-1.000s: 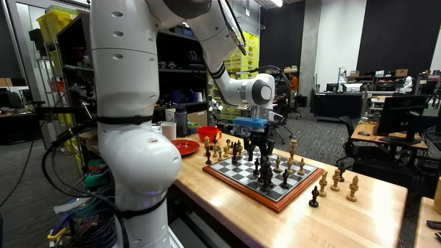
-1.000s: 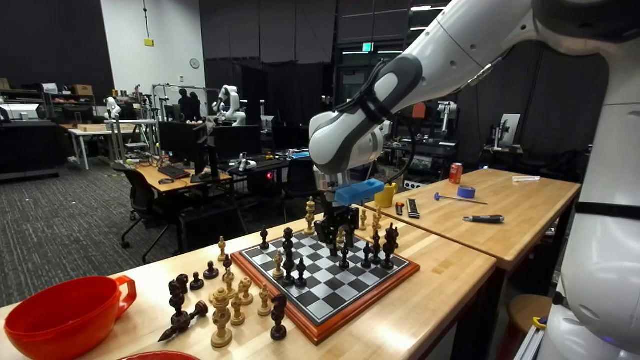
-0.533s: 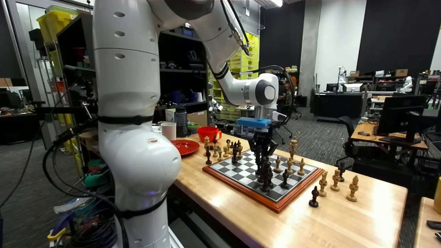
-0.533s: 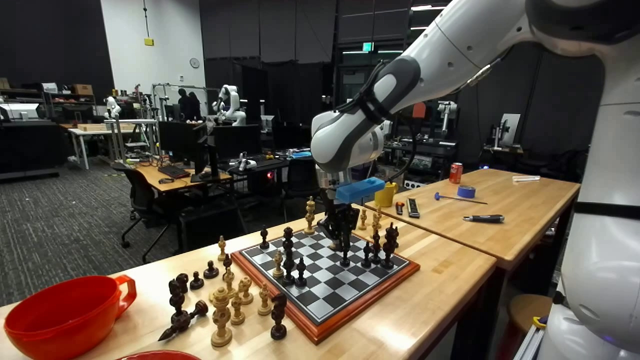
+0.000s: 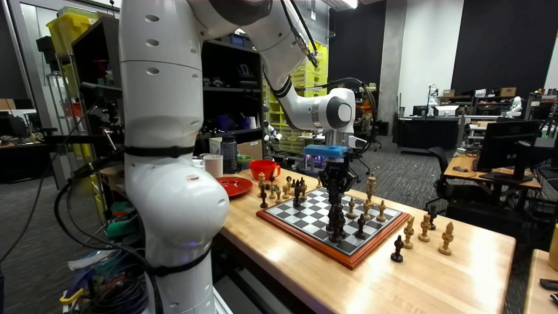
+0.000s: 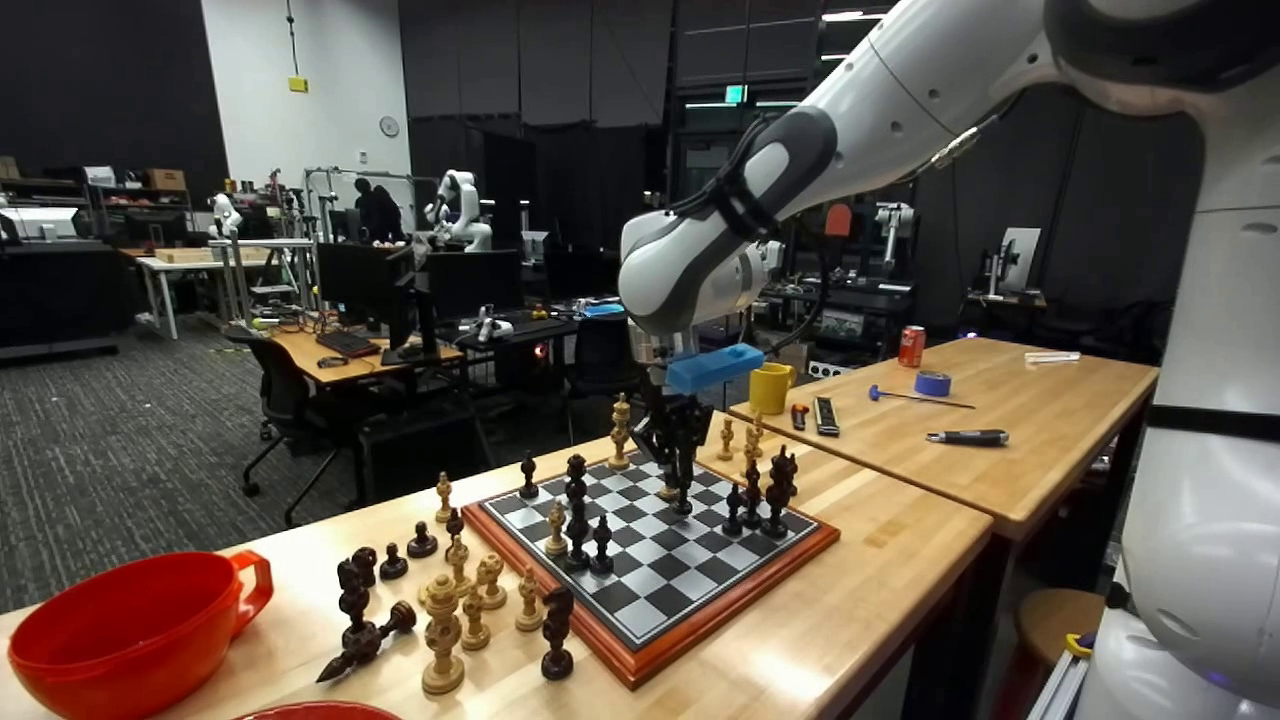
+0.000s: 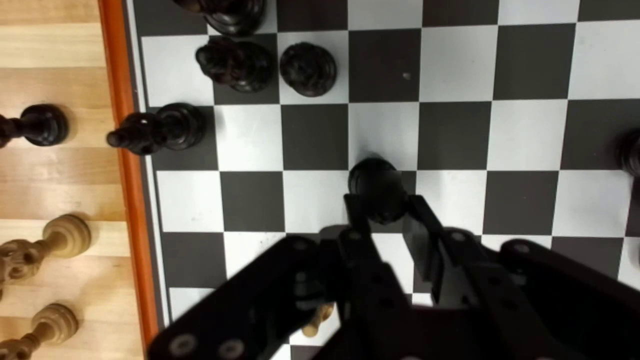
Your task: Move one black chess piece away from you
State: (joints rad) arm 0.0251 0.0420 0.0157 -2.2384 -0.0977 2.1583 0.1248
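My gripper (image 7: pixel 384 202) is shut on a dark, nearly black chess piece (image 7: pixel 376 182), with one finger on each side of it. In an exterior view the held piece's base (image 6: pixel 683 505) shows below the fingertips of the gripper (image 6: pixel 683 478), seemingly a little above the checkered board (image 6: pixel 672 600). In an exterior view the gripper (image 5: pixel 335 201) stands behind black pieces (image 5: pixel 335 233), and the held piece is hidden there. Several black pieces (image 7: pixel 307 69) stand on the board near one corner in the wrist view.
A light wooden piece (image 6: pixel 668 490) stands close beside the gripper. A tall light piece and a small black piece stand on the board's far side. Loose pieces (image 6: pixel 442 640), a red cup (image 6: pixel 130 630) and a red plate (image 5: pixel 235 186) are on the table.
The gripper closed its fingers on the black piece. Over the last half second it has risen slightly, and the piece has come up with it.
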